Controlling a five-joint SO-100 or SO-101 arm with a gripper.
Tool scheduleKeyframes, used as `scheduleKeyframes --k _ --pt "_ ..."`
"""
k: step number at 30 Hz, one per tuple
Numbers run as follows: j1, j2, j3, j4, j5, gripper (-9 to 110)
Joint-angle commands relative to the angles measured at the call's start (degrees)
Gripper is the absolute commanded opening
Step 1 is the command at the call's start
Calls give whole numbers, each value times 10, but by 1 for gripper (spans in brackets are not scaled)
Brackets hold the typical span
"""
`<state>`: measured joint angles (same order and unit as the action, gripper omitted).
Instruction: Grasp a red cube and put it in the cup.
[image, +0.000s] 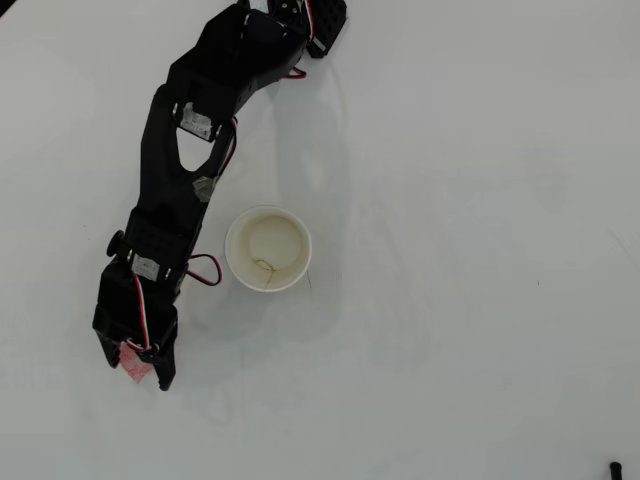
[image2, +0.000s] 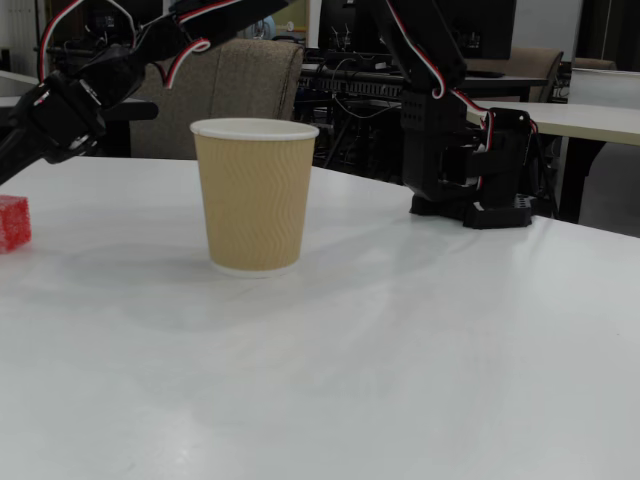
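White table (image: 480, 200): red cube (image: 135, 360) lies between gripper (image: 137, 368) fingers.

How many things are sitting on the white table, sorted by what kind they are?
Small red cube with frosted faces: 1
Tan ribbed paper cup with a white rim and cream inside: 1
Black robot arm: 1
Total: 3

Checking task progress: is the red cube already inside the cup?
No. In the fixed view the red cube rests on the table, apart from the cup.
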<state>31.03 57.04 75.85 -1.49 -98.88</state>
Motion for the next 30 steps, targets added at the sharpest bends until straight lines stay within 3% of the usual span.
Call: scheduleKeyframes --k 1,30 --pt "7 30 -65 -14 -4 27" --pt "30 -7 -73 41 -19 27"
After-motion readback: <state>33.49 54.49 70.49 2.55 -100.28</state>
